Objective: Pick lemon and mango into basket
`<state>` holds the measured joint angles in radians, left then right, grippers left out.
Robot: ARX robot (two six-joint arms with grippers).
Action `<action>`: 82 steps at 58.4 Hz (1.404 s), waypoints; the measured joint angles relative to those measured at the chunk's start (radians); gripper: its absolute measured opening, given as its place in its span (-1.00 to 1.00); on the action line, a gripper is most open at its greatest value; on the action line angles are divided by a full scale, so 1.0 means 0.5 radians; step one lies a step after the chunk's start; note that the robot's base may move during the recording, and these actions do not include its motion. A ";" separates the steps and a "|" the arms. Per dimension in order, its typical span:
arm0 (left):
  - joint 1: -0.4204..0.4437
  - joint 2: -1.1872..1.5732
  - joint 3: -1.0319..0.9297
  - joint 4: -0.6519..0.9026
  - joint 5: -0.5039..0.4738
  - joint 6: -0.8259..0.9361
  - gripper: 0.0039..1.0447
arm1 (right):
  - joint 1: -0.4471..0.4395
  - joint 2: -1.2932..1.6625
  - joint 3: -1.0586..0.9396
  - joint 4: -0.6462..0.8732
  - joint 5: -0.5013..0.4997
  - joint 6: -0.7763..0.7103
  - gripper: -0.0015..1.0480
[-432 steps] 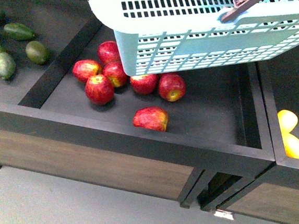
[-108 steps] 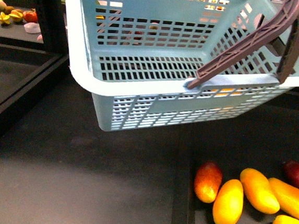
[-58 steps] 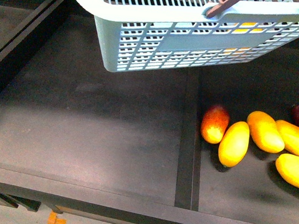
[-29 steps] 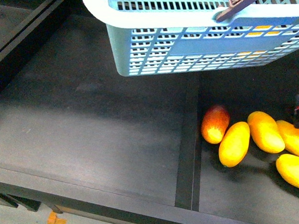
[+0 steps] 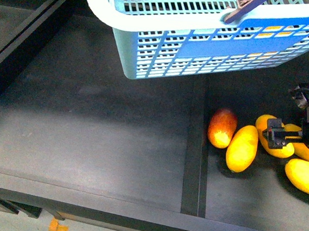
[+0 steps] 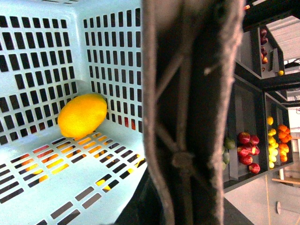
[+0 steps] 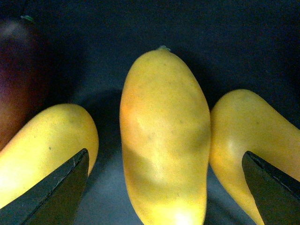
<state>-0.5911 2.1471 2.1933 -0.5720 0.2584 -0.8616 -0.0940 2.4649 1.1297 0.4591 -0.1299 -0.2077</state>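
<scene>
Straddling the middle mango (image 7: 161, 117) open-fingered, the right gripper (image 7: 165, 168) readies a grasp; left gripper's hold on basket (image 5: 203, 49) unclear.

A red-and-orange mango (image 5: 222, 127) is lying just beside a yellow mango (image 5: 242, 148); a dark divider (image 5: 193, 173) is separating them from the black surface (image 5: 89, 120); red apples (image 6: 243, 138) are sitting on distant shelves.

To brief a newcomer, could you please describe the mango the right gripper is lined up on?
Find the dark shelf compartment below the aqua slotted plastic basket, where fruit lie in a row. Counting from the short red-and-orange mango, it is the third: a long yellow-orange mango, the only one framed by the open right gripper.
</scene>
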 joint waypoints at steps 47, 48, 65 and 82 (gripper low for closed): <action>0.000 0.000 0.000 0.000 -0.008 0.001 -0.91 | 0.006 0.395 0.522 -0.232 0.049 0.191 0.39; 0.000 0.000 0.000 0.000 -0.008 0.001 -0.91 | 0.003 0.394 0.517 -0.227 0.047 0.193 0.35; 0.001 0.000 0.000 0.000 -0.016 0.001 -0.91 | -0.130 0.271 0.285 -0.069 -0.005 0.269 0.16; 0.000 0.000 0.000 0.000 -0.008 0.000 -0.91 | -0.490 -0.253 0.085 0.028 -0.108 0.317 0.16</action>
<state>-0.5911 2.1471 2.1933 -0.5720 0.2543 -0.8616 -0.3389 2.3383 1.1721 0.4732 -0.1841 -0.0490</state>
